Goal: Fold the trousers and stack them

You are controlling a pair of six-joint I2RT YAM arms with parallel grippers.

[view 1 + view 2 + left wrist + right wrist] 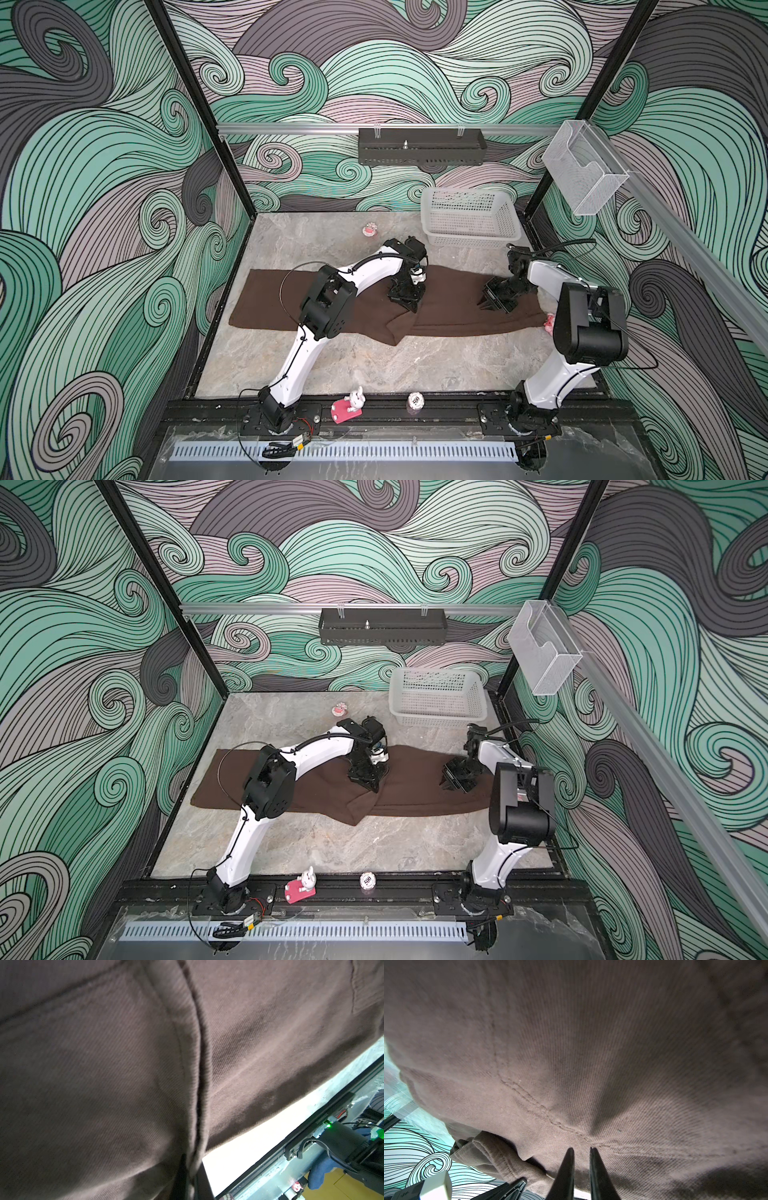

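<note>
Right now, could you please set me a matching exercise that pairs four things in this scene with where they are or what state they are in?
Things:
1. trousers
2. basket
3. left gripper
4. poker chip

Places or states:
A. on the black front rail
B. shut, pinching brown cloth
C. spread across the middle of the table
D. at the table's far right corner

Pairs: 1-C, 2-D, 3-B, 4-A
</note>
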